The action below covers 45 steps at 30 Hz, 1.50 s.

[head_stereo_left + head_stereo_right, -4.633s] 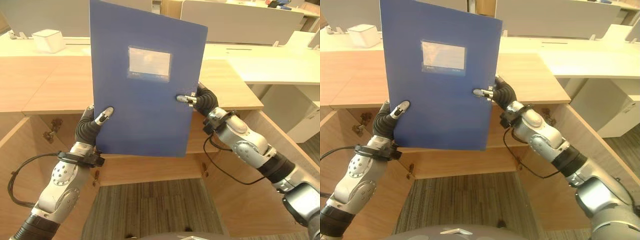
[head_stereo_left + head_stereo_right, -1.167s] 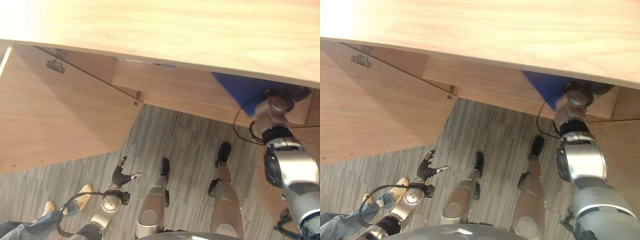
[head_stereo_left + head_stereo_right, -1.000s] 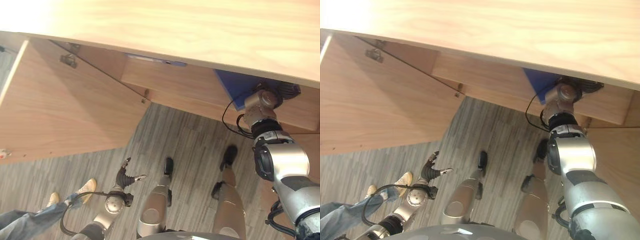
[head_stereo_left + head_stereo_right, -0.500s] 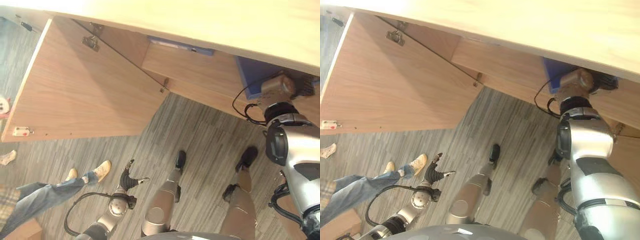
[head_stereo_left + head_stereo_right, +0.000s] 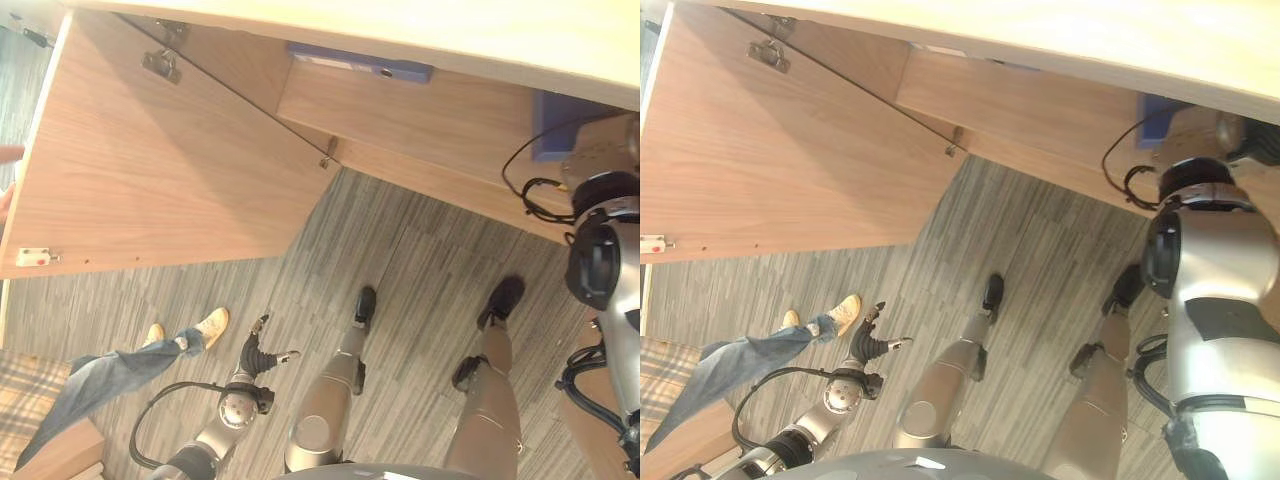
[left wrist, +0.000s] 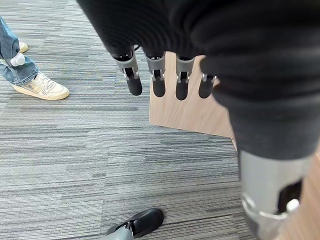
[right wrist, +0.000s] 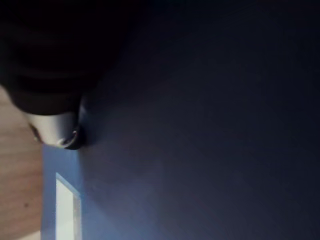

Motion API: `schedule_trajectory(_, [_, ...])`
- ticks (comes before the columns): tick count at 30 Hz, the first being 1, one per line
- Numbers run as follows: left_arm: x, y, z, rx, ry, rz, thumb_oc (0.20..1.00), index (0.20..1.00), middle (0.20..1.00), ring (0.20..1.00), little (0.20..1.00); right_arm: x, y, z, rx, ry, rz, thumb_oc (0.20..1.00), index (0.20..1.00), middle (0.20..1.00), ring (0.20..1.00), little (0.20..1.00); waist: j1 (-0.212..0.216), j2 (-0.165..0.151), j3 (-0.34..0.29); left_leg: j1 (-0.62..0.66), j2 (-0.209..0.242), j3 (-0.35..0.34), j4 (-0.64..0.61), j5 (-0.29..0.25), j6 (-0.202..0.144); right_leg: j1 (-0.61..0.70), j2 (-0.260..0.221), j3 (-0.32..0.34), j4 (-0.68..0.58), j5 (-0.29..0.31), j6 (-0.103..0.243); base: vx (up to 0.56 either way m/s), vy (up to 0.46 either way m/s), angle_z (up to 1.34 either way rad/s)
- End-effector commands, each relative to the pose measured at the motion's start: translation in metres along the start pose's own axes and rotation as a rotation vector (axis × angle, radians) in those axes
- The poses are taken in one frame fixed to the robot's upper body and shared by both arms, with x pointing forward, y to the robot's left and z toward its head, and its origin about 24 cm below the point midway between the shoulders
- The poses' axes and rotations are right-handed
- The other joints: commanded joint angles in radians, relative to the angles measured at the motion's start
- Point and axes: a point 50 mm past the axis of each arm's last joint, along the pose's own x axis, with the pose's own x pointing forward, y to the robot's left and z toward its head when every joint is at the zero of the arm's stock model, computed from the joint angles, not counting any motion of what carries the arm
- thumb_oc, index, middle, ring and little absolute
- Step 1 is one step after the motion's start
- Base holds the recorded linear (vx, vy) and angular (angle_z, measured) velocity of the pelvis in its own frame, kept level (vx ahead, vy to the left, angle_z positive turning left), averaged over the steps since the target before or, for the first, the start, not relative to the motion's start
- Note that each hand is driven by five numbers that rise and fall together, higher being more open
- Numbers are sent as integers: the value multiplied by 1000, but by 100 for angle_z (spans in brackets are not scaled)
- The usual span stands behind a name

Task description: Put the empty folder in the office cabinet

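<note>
The blue folder (image 5: 556, 122) lies partly inside the wooden cabinet, under its top board, at the right. My right arm reaches in after it. In the right wrist view the right hand (image 7: 55, 129) has its thumb pressed flat on the folder's dark blue face (image 7: 200, 150), close to the white label (image 7: 65, 210). The other fingers are hidden behind the folder. My left hand (image 5: 256, 352) hangs low over the carpet, away from the cabinet. Its fingers (image 6: 157, 82) are straight and hold nothing.
The cabinet's left door (image 5: 170, 170) stands wide open, with a hinge (image 5: 160, 65) near its top. Another blue folder (image 5: 360, 62) lies flat on the upper shelf. A person's leg in jeans (image 5: 100, 385) with a tan shoe (image 5: 212, 327) stands at the left on the grey carpet.
Earlier both hands held the folder upright above the cabinet top. The left hand has let go and dropped low. The right arm has pushed the folder deeper into the cabinet, and the camera has shifted.
</note>
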Motion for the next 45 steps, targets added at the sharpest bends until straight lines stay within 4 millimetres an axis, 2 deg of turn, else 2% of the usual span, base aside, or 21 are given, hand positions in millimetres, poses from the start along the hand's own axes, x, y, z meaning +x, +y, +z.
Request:
schedule_trajectory(1, [9,19,13,32,-39,31,1000,1000,1000,1000,1000,15,2,62,135,-147,-51,200,200,200,200,200,26,35,8,105,133,5,-7,-62,-59,-35,-33,78,209,-242,136,27,-33,0])
schedule_trajectory(5, [8,19,13,18,-35,34,1000,1000,1000,1000,1000,17,-1,71,186,-151,-107,200,200,200,200,200,20,40,2,98,139,10,-9,-59,-63,-64,-29,76,242,-258,133,19,-19,1])
schedule_trajectory(8, [8,19,12,4,-30,42,1000,1000,1000,1000,1000,11,7,72,131,-184,-88,200,200,200,200,200,20,44,2,93,139,13,-9,-49,-63,-83,-32,80,267,-266,129,0,0,0])
schedule_trajectory(11, [10,20,14,1,-34,53,1000,1000,1000,1000,1000,-6,27,68,47,-217,10,200,200,200,200,200,29,49,1,82,137,19,-9,-42,-69,-107,-36,81,284,-271,127,0,0,0])
schedule_trajectory(13, [11,22,14,4,-35,56,1000,1000,1000,1000,1000,-11,33,63,2,-228,51,200,200,200,200,200,34,50,1,80,137,19,-9,-40,-70,-113,-35,81,289,-270,126,4,-9,-2])
schedule_trajectory(15, [13,27,17,-1,-45,73,1000,1000,1000,1000,1000,-31,54,50,-94,-233,198,200,200,200,200,200,48,57,5,70,144,17,-9,-28,-71,-137,-35,87,314,-277,123,12,-59,-3])
schedule_trajectory(25, [15,33,20,-13,-47,101,1000,1000,1000,1000,1000,-46,68,49,-160,-260,295,200,200,200,200,200,61,59,4,42,154,9,-9,-19,-75,-199,-29,98,382,-304,114,12,-36,-1])
schedule_trajectory(26, [15,35,22,-14,-58,108,1000,1000,1000,1000,1000,-56,76,44,-192,-281,352,200,200,200,200,200,70,63,4,31,159,8,-9,-16,-76,-232,-24,102,416,-319,112,25,-51,1])
schedule_trajectory(29, [15,36,23,-16,-61,112,1000,1000,1000,1000,1000,-63,80,38,-221,-278,393,200,200,200,200,200,72,65,3,24,162,7,-9,-14,-77,-261,-22,104,448,-330,106,24,-57,4])
schedule_trajectory(36, [16,38,23,-10,-58,120,1000,1000,1000,1000,1000,-69,82,29,-239,-262,422,200,200,200,200,200,68,63,4,27,165,24,-9,-13,-79,-276,-15,107,462,-336,103,0,0,0])
schedule_trajectory(37, [15,38,23,-11,-56,123,1000,1000,1000,1000,1000,-69,82,26,-245,-252,426,529,529,529,529,529,66,61,5,29,165,26,-9,-13,-79,-278,-13,108,463,-335,103,14,4,-4])
schedule_trajectory(38, [15,38,23,-17,-55,126,1000,1000,1000,1000,1000,-69,80,21,-257,-239,428,1000,1000,1000,1000,1000,64,59,5,31,167,28,-9,-12,-79,-278,-11,108,463,-333,103,8,4,-7])
schedule_trajectory(45, [15,45,24,2,-60,142,1000,1000,1000,1000,1000,-71,75,-1,-331,-185,451,1000,1000,1000,1000,1000,43,45,18,56,163,51,-9,-25,-69,-257,-3,111,439,-315,102,-22,23,-4])
